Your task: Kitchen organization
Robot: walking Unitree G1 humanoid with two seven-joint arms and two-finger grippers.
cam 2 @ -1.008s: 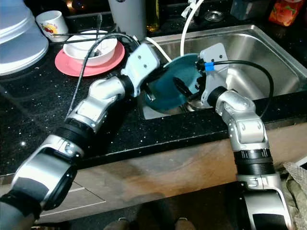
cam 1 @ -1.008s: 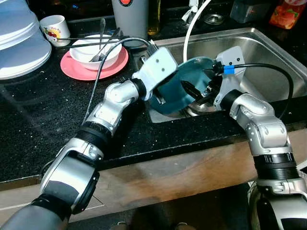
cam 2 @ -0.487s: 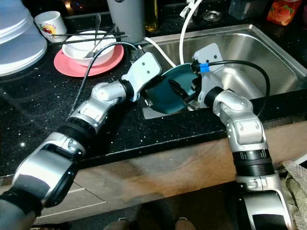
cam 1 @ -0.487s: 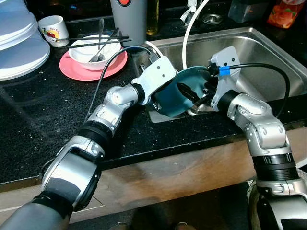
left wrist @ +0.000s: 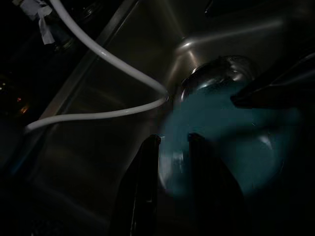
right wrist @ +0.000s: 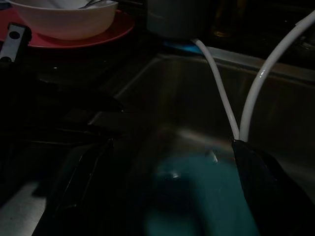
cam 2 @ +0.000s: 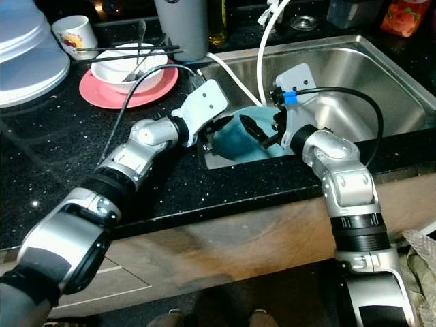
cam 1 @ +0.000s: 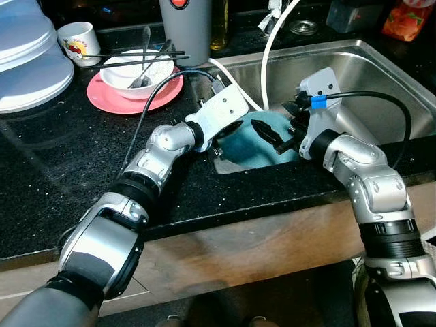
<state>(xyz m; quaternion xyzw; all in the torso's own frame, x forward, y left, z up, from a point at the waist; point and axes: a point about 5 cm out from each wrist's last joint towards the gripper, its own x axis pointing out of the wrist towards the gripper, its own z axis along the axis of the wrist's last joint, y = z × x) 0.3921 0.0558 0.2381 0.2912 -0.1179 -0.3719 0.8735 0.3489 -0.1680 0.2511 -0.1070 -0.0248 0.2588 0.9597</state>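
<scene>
Left eye view: one teal plate (cam 1: 255,144) lies low in the near-left corner of the steel sink (cam 1: 381,75), blurred. One white hose (cam 1: 267,48) loops down into the sink from the far side. On the black counter (cam 1: 61,150), far left: one pink plate (cam 1: 112,95) carrying one white bowl (cam 1: 136,68); the bowl holds a spoon (cam 1: 144,51), and a pair of chopsticks (cam 1: 136,56) lies across its rim. One mug (cam 1: 76,39) stands left of the bowl, a grey canister (cam 1: 185,24) right of it, a stack of round white plates or trays at the far-left edge. Left gripper (cam 1: 228,131) hangs over the plate's left edge; right gripper (cam 1: 269,133) hangs over the plate's middle, fingers wide apart, gripping nothing.

Right eye view: same count and layout. The two grippers face each other above the plate, apart from one another.

Left wrist view: dark. The two fingers (left wrist: 147,182) stand narrowly apart with nothing between them; the plate lies beyond the tips, beside the drain (left wrist: 221,73).

Right wrist view: dark. The plate is a blur below the spread fingers (right wrist: 266,182); bowl and pink plate sit beyond the sink rim.
</scene>
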